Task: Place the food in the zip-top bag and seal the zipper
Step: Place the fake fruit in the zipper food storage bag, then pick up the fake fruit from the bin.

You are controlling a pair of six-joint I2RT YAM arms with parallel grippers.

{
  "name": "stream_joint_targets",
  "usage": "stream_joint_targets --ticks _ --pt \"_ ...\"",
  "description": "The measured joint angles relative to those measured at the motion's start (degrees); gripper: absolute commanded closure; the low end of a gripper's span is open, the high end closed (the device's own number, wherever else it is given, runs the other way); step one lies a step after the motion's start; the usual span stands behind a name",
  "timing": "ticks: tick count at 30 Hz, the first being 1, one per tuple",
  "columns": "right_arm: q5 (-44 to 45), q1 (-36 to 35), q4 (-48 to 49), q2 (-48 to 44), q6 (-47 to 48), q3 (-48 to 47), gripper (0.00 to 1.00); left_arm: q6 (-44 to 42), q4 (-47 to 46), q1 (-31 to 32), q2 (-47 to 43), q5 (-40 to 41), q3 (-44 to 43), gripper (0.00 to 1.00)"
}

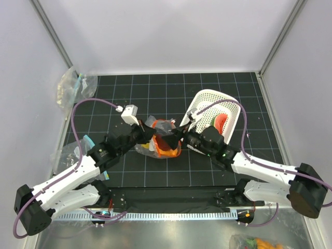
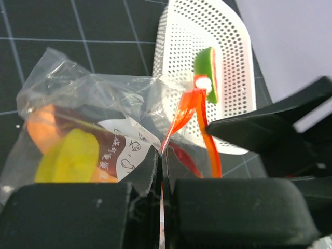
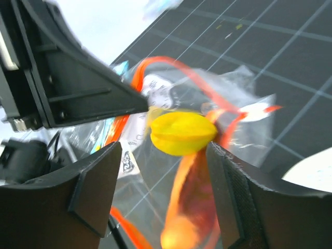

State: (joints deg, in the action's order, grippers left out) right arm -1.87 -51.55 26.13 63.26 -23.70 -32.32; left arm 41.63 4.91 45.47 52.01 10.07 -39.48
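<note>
The zip-top bag (image 1: 162, 141) is at the middle of the black mat (image 1: 155, 88), hanging between the two grippers, and its long axis runs about left to right across the table. Its closed end points to the left side; its mouth, with the zipper (image 2: 188, 111) pulled into an open loop, points to the right arm. The left gripper (image 1: 147, 133) is closed tight on one lip of the mouth. The right gripper (image 1: 180, 134) is at the opening with its fingers wide apart; the lemon (image 3: 181, 133) is just in front of them, and I cannot tell if they touch it. An orange piece (image 3: 189, 207) is below the lemon, inside the bag. The white basket (image 1: 210, 101) stands tilted just beside the bag on the right, with the watermelon slice (image 1: 222, 123) in it. Toward the far edge the mat is open. Other clear bags (image 1: 75, 87) lie well apart at the left edge.
</note>
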Motion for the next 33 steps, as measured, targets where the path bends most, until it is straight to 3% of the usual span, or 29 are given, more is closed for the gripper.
stream_joint_targets --ticks 12,14,19,33 --pt "19.2 0.3 -13.7 -6.0 2.1 -1.5 0.29 0.0 3.1 0.0 1.7 3.1 -0.2 1.00" --pt "24.2 1.0 -17.5 -5.5 2.1 -3.5 0.23 0.0 3.1 0.0 1.7 3.6 -0.3 1.00" --pt "31.9 7.4 -24.0 -2.4 0.4 -7.7 0.06 -0.1 3.4 0.0 1.7 4.4 -0.5 1.00" --pt "37.6 19.7 -35.9 13.3 -5.3 -15.2 0.00 -0.1 3.6 0.0 2.7 4.5 -0.9 1.00"
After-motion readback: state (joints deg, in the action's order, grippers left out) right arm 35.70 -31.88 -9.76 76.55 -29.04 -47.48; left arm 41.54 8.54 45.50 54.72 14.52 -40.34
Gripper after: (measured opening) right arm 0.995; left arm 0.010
